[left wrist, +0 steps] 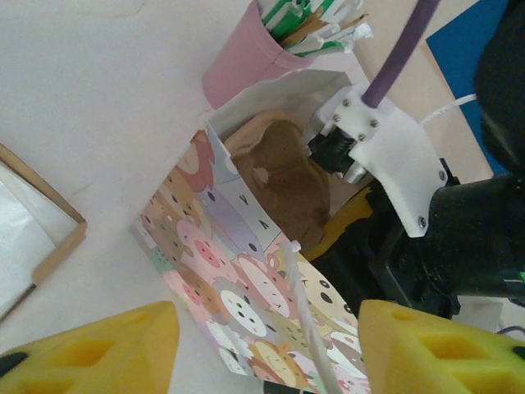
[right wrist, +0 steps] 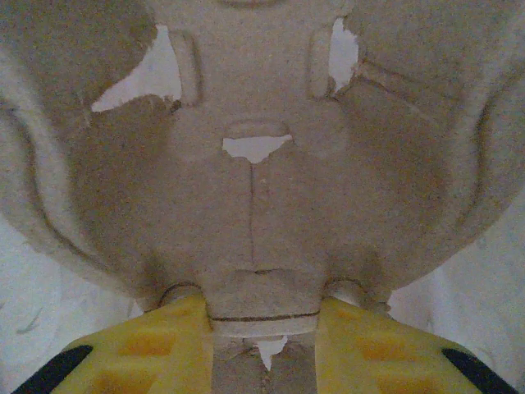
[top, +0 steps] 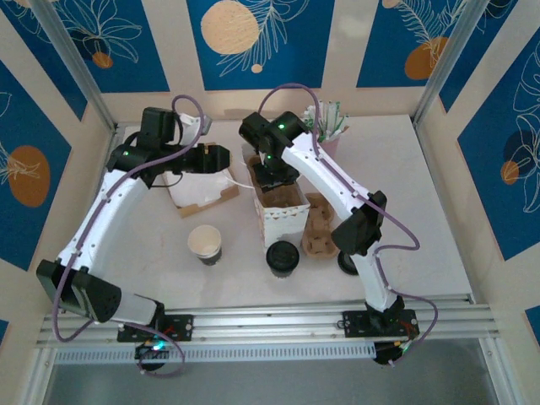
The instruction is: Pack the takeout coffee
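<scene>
White surface (top: pixel 422 219), top view: the takeout coffee (top: pixel 283 257) stands upright with its black lid on. It is just in front of the paper bag (top: pixel 283 219) and outside it, and neither arm touches it. A lidless cup (top: pixel 205 243) stands to its left, apart from it. A loose pulp tray (top: pixel 318 229) lies against the bag's right side. I see the right end effector (top: pixel 274 175) down in the bag's mouth. The left end effector (top: pixel 216 159) hangs just left of the bag, above a flat cardboard box (top: pixel 198 194). A pink cup (top: pixel 327 139) of stirrers stands at the back.

Left wrist view: the left end effector (left wrist: pixel 267 320) has its yellow fingers (left wrist: pixel 98 349) spread wide with nothing clamped between them. Beyond them lies the cartoon-printed bag (left wrist: pixel 230 271), mouth open. A brown pulp carrier (left wrist: pixel 283 176) sits inside it, and the right arm reaches in alongside. The pink cup (left wrist: pixel 242 66) stands just behind the bag.

Right wrist view: the right end effector (right wrist: pixel 261 310) is partly closed. Its yellow pads (right wrist: pixel 176 341) pinch the narrow middle of the pulp carrier (right wrist: pixel 254 197), which spreads across the frame against the bag's pale inside.
</scene>
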Robot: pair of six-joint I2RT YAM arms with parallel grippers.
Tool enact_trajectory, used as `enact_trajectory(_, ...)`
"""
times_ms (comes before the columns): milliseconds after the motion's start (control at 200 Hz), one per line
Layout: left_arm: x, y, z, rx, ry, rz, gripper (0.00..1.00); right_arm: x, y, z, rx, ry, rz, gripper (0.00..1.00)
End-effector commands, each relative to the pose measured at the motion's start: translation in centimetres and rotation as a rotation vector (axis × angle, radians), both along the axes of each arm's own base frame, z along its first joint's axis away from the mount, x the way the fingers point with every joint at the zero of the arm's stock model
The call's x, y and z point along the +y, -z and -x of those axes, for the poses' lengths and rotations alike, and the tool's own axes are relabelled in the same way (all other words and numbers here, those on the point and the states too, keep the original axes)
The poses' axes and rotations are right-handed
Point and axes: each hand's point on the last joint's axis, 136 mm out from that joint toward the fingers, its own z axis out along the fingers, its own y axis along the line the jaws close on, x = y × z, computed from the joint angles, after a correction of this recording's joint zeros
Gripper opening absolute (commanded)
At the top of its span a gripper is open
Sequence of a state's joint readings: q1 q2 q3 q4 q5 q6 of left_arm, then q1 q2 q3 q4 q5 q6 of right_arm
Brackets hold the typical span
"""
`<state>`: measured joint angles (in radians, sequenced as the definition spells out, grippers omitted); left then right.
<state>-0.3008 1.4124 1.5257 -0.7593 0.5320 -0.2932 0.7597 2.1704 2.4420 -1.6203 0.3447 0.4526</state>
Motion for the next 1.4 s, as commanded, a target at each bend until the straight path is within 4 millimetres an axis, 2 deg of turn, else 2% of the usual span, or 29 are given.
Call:
enact_trajectory(0, -0.1, -0.9, 0.5, -0.021, 0.018, 0.043, 0.51, -2.2, 0.8, 2.9, 0.12, -0.006, 0.119, 0.34)
enact_trajectory(230, -0.3, -0.7, 0.6, -0.016, 0.027, 0.055, 0.26, -2.2, 1.5, 3.1, 0.129, -0.004, 0.147, 0.34)
enact_trajectory(340, -0.3, -0.6, 0.7, -0.014, 0.033, 0.057, 0.1, -2.3, 1.6, 2.9, 0.116, -0.006, 0.167, 0.34)
enact_trajectory(460, -0.4, -0.5, 0.8, -0.011, 0.036, 0.059, 0.02, -2.5, 1.8, 2.7, 0.107, -0.003, 0.189, 0.34)
enact_trajectory(740, -0.3, -0.1, 0.8, -0.009, 0.034, 0.05, 0.0, -2.9, 2.4, 2.4, 0.084, -0.01, 0.245, 0.34)
enact_trajectory(895, -0.2, 0.1, 0.8, -0.006, 0.033, 0.047, 0.0, -2.6, 1.8, 2.2, 0.061, -0.018, 0.232, 0.34)
enact_trajectory(1211, -0.3, 0.3, 0.9, -0.002, 0.035, 0.044, 0.0, -2.3, -0.8, 1.7, -0.022, -0.019, 0.178, 0.34)
enact_trajectory(1396, -0.3, 0.5, 0.7, 0.001, 0.037, 0.046, 0.0, -2.3, -0.3, 1.9, -0.011, -0.026, 0.197, 0.34)
